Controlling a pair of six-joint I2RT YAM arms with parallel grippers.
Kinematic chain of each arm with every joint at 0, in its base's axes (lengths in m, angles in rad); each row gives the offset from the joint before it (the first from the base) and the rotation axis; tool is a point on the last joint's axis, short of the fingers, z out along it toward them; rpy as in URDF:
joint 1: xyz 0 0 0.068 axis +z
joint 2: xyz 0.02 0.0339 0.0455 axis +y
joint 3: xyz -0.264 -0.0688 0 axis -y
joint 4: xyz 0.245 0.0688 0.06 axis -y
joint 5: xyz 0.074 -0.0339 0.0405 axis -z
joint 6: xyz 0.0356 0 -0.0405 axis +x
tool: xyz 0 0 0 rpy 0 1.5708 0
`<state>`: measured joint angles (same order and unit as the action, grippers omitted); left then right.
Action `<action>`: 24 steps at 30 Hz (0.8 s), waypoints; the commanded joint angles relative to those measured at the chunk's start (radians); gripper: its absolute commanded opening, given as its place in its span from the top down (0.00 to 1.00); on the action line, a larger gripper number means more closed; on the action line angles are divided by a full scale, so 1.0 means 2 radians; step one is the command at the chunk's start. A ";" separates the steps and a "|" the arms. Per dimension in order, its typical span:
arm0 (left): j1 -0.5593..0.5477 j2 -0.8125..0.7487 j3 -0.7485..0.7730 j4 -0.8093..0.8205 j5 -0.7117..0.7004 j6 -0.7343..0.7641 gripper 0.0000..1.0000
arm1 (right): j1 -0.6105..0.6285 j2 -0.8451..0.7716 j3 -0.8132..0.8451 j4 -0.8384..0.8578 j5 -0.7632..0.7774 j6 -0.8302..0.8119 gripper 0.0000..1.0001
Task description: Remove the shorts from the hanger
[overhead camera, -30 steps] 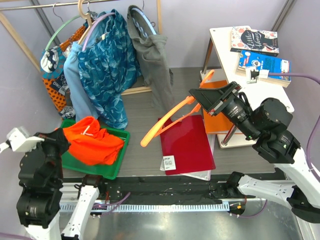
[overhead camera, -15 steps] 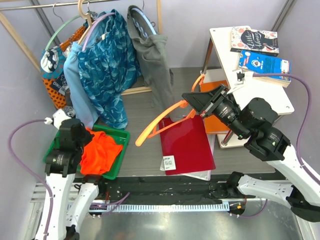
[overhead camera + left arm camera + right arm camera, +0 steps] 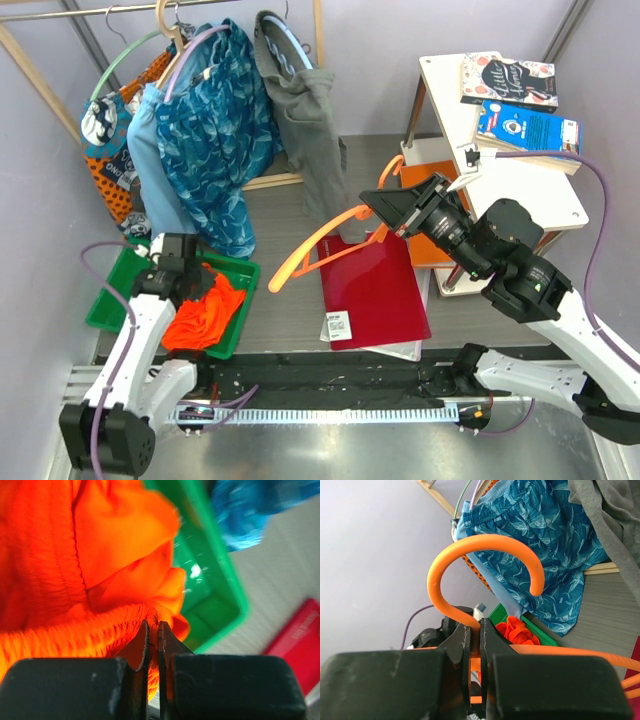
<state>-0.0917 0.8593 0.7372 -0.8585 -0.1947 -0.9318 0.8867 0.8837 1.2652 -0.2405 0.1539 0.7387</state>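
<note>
The orange shorts lie bunched in the green tray, off the hanger. My left gripper is down on their upper edge. In the left wrist view it is shut on a fold of the gathered waistband of the shorts. My right gripper holds the bare orange hanger in the air above the red folder. In the right wrist view it is shut on the hanger's neck, just below the hook. The shorts show beyond it.
A wooden rack at the back left holds blue patterned shorts, a grey garment and other clothes on hangers. A red folder lies mid-table. A white shelf with books stands at the right, with orange sheets under it.
My left arm has moved a little right and lowered the shorts it was already holding into the tray; they are more bunched. My right gripper has shifted the hanger slightly left.
</note>
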 commanded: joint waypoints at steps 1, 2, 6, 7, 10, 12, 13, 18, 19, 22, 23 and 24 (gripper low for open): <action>0.002 0.022 -0.043 0.059 0.006 -0.053 1.00 | 0.000 -0.005 -0.006 0.039 0.000 0.008 0.99; 0.004 0.032 -0.048 0.060 0.002 -0.056 1.00 | 0.000 -0.005 -0.009 0.038 0.002 0.009 0.99; 0.005 0.024 -0.069 0.073 -0.004 -0.065 0.98 | 0.000 -0.007 -0.009 0.035 -0.002 0.009 0.99; 0.005 0.016 -0.067 0.069 -0.005 -0.064 0.93 | 0.000 -0.006 -0.009 0.034 -0.002 0.008 0.99; 0.005 -0.023 -0.048 0.039 -0.009 -0.064 0.33 | 0.000 -0.005 -0.012 0.030 -0.003 0.005 0.99; 0.005 -0.060 -0.021 0.005 -0.008 -0.066 0.10 | 0.000 -0.005 -0.016 0.030 0.000 0.003 0.99; 0.004 -0.071 -0.007 -0.012 -0.008 -0.065 0.01 | 0.000 -0.005 -0.018 0.030 0.000 0.000 0.99; 0.004 -0.116 0.113 -0.075 0.040 -0.026 0.00 | 0.000 -0.005 -0.028 0.027 0.009 -0.012 0.99; 0.004 -0.122 0.124 -0.064 0.063 -0.014 0.01 | 0.000 -0.004 -0.030 0.026 0.009 -0.014 0.99; 0.004 -0.136 0.144 0.026 0.200 0.022 0.12 | -0.001 0.000 -0.040 0.018 0.006 -0.027 0.99; 0.005 -0.135 0.149 0.050 0.236 0.024 0.12 | 0.000 0.001 -0.042 0.012 0.007 -0.032 0.99; 0.004 -0.133 0.151 0.100 0.308 0.018 0.12 | -0.001 0.001 -0.044 0.009 0.007 -0.041 0.99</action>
<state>-0.0872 0.5823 1.0153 -0.8810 0.0238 -0.9600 0.8871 0.8841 1.1885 -0.2371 0.1551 0.7143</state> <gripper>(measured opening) 0.881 0.083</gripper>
